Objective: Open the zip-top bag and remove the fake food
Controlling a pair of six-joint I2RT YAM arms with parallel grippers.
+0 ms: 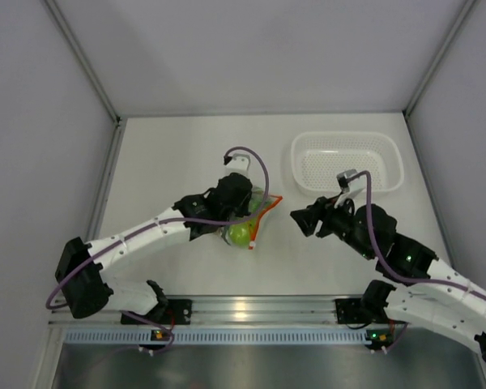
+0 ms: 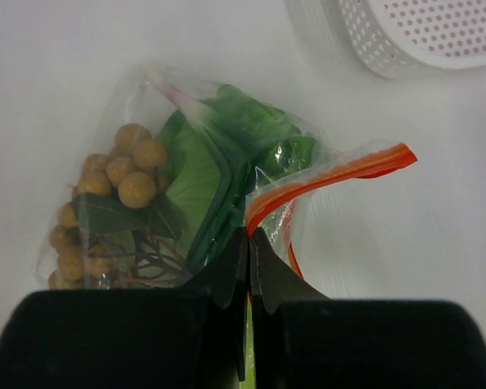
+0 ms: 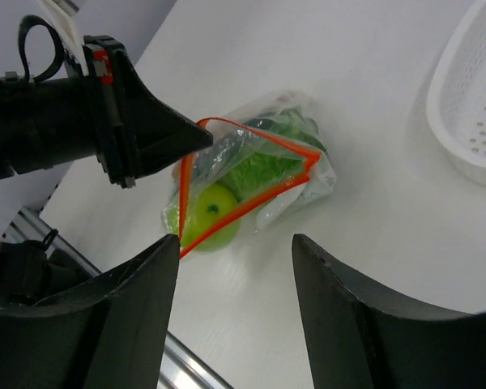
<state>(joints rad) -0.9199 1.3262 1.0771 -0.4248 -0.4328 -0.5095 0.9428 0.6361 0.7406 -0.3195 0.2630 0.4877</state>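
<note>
The clear zip-top bag (image 1: pixel 260 213) lies mid-table with its orange-red zip strip (image 3: pixel 253 200) pulled apart into a triangle. My left gripper (image 2: pixel 249 236) is shut on one side of that strip (image 2: pixel 338 174), and in the right wrist view its tip (image 3: pixel 204 136) meets the bag's upper edge. The fake food is inside the bag: a lime-green fruit (image 3: pixel 208 212) near the mouth, leafy lettuce (image 2: pixel 225 146) and a brown cluster of balls (image 2: pixel 121 174). My right gripper (image 1: pixel 298 219) hangs open just right of the bag, apart from it, with nothing between its fingers (image 3: pixel 146 279).
A white perforated basket (image 1: pixel 389 143) stands at the back right, beyond the right gripper. An aluminium rail (image 1: pixel 251 309) runs along the near table edge. Grey walls close in the table on the left, back and right.
</note>
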